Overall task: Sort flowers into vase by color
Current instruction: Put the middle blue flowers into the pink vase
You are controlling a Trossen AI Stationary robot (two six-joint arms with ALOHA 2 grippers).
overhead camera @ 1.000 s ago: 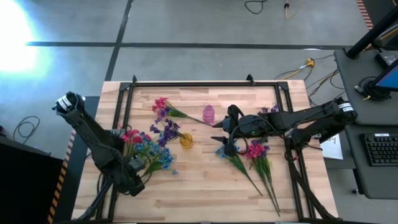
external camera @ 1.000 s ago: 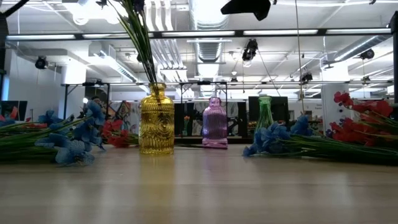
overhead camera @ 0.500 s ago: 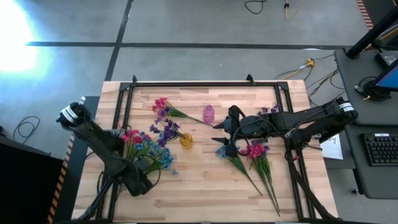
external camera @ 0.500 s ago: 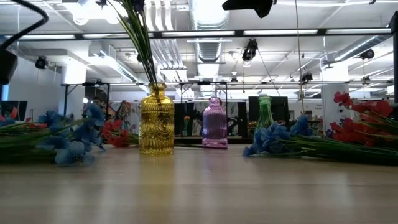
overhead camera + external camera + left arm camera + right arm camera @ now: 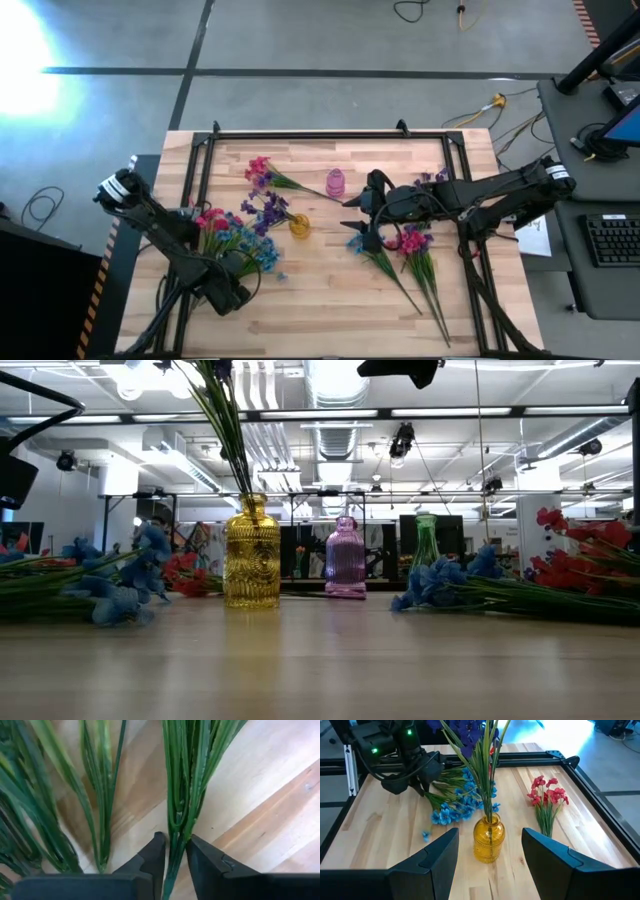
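Ribbed amber glass vase [image 5: 489, 839]; L end effector [image 5: 173, 851] closing around thin stems [image 5: 180, 795].

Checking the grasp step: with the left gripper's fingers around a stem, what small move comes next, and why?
Probably closing the fingers. The left gripper is around, but not yet shut on, a green stem lying flat on the table, so closing it would let it separate that sprig from its neighbours.

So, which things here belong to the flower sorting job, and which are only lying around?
Job:
- flowers
- yellow vase, already holding purple stems
- pink vase
- green vase
- left gripper, closing around green stems
- right gripper, open

Lying about:
- keyboard
- floor cables
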